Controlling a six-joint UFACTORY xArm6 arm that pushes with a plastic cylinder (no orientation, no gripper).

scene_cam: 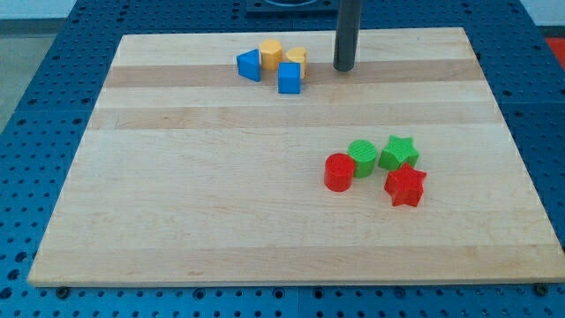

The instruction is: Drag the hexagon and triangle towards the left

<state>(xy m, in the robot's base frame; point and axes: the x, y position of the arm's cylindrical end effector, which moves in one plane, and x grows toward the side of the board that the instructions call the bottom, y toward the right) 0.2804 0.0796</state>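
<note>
A blue triangle (pixel 250 64) and an orange hexagon (pixel 271 54) sit in a tight cluster near the view's top, left of centre. A blue cube (pixel 289 79) and a second orange block (pixel 297 59) touch them in the same cluster. My tip (pixel 343 68) rests on the board to the right of this cluster, about a block's width from the second orange block, touching nothing.
A second group lies right of centre: a red cylinder (pixel 338 171), a green cylinder (pixel 362 157), a green star (pixel 399 153) and a red star (pixel 405 186). The wooden board (pixel 177 194) lies on a blue perforated table (pixel 35 132).
</note>
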